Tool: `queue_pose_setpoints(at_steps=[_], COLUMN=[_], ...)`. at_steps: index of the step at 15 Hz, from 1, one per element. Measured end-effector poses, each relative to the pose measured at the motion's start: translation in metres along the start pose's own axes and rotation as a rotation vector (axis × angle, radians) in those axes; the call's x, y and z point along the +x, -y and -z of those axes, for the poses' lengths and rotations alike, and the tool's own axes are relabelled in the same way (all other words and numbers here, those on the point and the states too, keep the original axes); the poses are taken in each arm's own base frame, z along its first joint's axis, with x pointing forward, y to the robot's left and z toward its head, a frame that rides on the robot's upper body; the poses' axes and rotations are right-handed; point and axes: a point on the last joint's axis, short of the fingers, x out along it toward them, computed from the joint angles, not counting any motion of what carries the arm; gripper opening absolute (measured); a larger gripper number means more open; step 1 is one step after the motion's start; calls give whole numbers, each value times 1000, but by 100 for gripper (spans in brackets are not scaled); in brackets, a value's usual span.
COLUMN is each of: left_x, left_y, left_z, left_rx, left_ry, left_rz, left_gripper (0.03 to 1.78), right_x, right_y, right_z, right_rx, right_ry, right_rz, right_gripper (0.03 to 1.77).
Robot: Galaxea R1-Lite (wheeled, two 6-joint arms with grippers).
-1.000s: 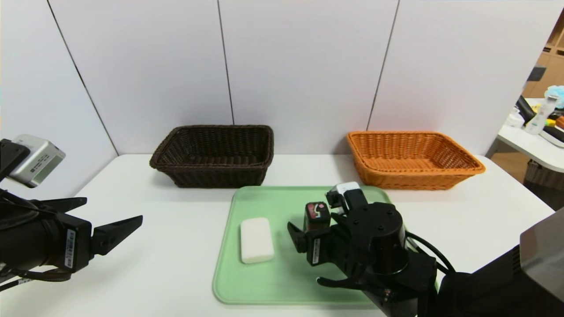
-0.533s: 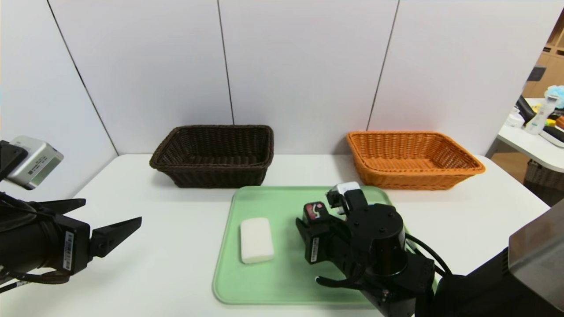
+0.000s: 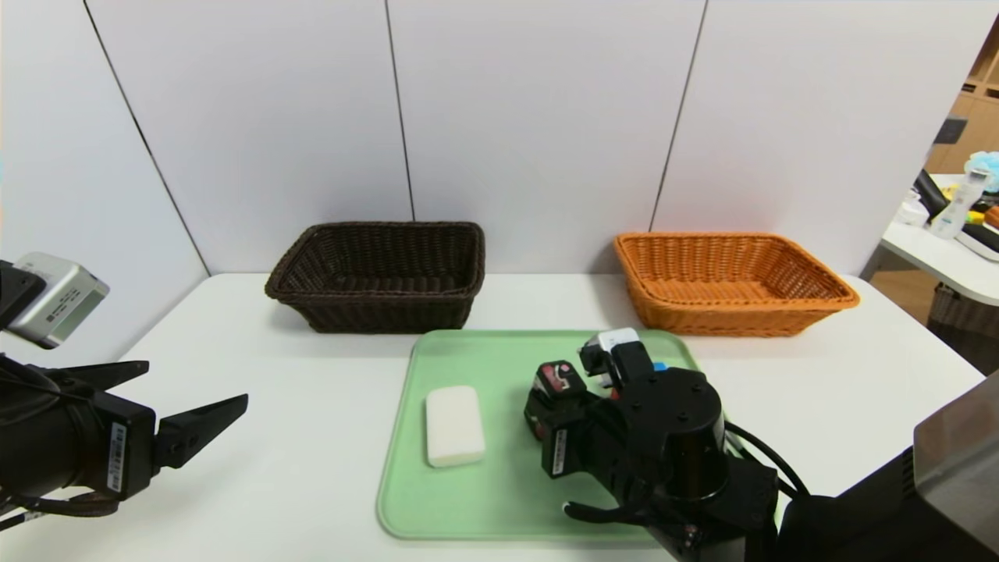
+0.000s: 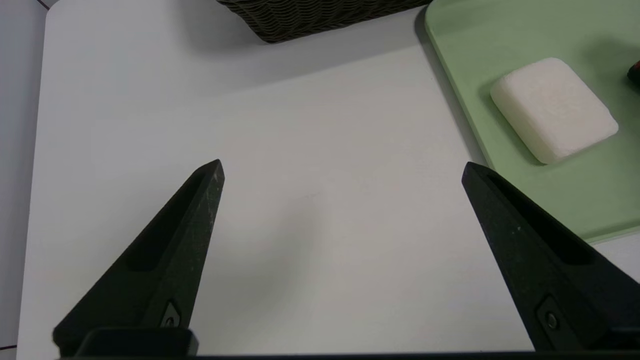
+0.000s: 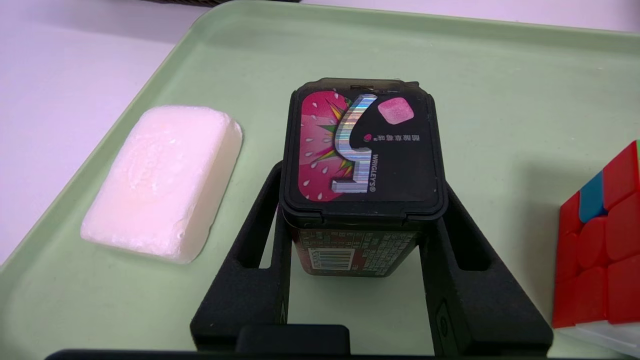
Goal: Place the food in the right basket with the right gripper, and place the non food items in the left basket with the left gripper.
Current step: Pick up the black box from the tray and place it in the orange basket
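Observation:
The food, a small black packet (image 3: 556, 378) (image 5: 362, 150) with a pink strawberry lid, stands on the green tray (image 3: 484, 359). My right gripper (image 3: 550, 407) (image 5: 360, 200) is shut on it, one finger pressed against each side. A white soap bar (image 3: 454, 425) (image 5: 165, 180) (image 4: 552, 107) lies on the tray to the left of the packet. The puzzle cube (image 5: 600, 240) sits on the packet's other side, mostly hidden behind my right wrist in the head view. My left gripper (image 3: 197, 381) (image 4: 342, 167) hovers open over bare table, left of the tray.
The dark brown left basket (image 3: 375, 273) (image 4: 310, 15) and the orange-tan right basket (image 3: 730, 281) stand at the back of the white table against the wall, both with nothing showing inside. A side table with clutter (image 3: 956, 211) is at the far right.
My right gripper's fingers have closed from wide open onto the black packet, which shifted slightly. The left arm has barely moved.

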Motion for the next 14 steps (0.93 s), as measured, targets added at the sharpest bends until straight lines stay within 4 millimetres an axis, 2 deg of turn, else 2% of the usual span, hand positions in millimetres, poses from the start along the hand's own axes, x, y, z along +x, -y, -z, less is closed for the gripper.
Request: queue_pose_setpoints(at_steps=[4, 7, 10, 12, 14], left_x=[-2, -3, -3, -3, -3], left_y=[0, 0, 0, 1, 1], left_z=[0, 0, 1, 3, 4], left_rx=[1, 0, 2, 4, 4], left_ry=[7, 9, 6, 3, 3], left_rz=[0, 0, 2, 6, 7], left_gripper=[169, 169, 169, 169, 169], right_x=[-5, -14, -25, -31, -35], right_y=[1, -1, -2, 12, 34], right_z=[-5, -26, -67, -102, -132], right_rx=[-2, -18, 1, 23, 37], right_ry=[13, 79, 199, 251, 269], right_rz=[4, -12, -21, 26, 93], right_gripper=[72, 72, 72, 72, 72])
